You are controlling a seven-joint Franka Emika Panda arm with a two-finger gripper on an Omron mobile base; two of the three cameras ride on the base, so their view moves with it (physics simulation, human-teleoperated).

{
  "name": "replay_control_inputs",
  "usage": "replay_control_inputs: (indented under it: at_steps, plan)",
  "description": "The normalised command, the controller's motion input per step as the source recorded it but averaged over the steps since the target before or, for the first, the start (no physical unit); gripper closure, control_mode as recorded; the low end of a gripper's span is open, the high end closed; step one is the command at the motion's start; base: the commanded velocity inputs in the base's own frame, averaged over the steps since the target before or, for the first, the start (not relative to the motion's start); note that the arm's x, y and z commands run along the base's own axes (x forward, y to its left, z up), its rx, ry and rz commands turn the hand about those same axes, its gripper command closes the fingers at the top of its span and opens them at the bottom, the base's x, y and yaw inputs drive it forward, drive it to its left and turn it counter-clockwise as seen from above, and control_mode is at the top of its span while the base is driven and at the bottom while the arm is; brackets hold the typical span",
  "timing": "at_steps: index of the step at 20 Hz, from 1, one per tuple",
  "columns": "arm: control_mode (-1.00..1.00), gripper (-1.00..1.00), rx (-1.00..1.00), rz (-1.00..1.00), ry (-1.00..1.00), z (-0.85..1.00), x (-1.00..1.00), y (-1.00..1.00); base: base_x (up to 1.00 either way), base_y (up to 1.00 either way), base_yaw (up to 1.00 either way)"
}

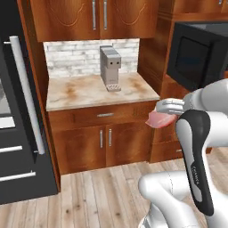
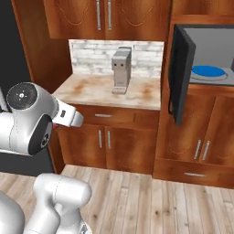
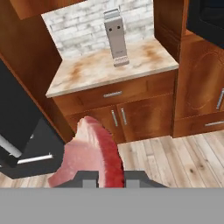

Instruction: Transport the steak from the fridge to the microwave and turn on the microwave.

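Steak [image 3: 89,155]: seen nearest the lens in the hand view, at 6 o'clock, a pinkish-red slab with paler edges held up in the air, clear of the floor; in the left base view it is seen at 3 o'clock [image 1: 159,119], in front of the lower cabinets.
Jaws [image 3: 110,181]: clamped together on the steak, its lower end pinched between the two dark tips.
Arm [image 1: 198,147]: raised at 4 o'clock in the left base view, white with a dark joint.
Microwave [image 2: 201,68]: set into the tall wooden unit at 2 o'clock in the right base view, its door [image 2: 179,73] swung open toward the desk.
Blue plate [image 2: 208,71]: seen lying inside the grey cavity.
Desk [image 1: 89,91]: pale marbled top over wooden cabinets, at 12 o'clock of the steak in the hand view.
Coffee machine [image 1: 110,67]: stood upright on the desk, near the brick wall.
Fridge [image 1: 18,116]: dark front at 9 o'clock in the left base view, a long silver handle [image 1: 26,93] mounted on it.
Floor [image 2: 151,201]: light wooden planks.
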Motion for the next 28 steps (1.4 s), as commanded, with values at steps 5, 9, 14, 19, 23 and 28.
replay_control_inputs:
  at_steps: [5, 9, 14, 19, 23, 28]
  plan:
    - [1.0, 1.0, 0.0, 0.0, 0.0, 0.0, 0.0, 0.0, 0.0, -0.71, 0.0]
    - [1.0, 1.0, 0.0, 0.0, 0.0, 0.0, 0.0, 0.0, 0.0, -0.72, -0.01]
    - [1.0, 1.0, 0.0, 0.0, 0.0, 0.0, 0.0, 0.0, 0.0, -0.69, -0.01]
    - [1.0, 1.0, 0.0, 0.0, 0.0, 0.0, 0.0, 0.0, 0.0, -0.69, -0.02]
    - [1.0, 1.0, 0.0, 0.0, 0.0, 0.0, 0.0, 0.0, 0.0, -0.71, -0.02]
    - [1.0, 1.0, 0.0, 0.0, 0.0, 0.0, 0.0, 0.0, 0.09, -0.7, 0.0]
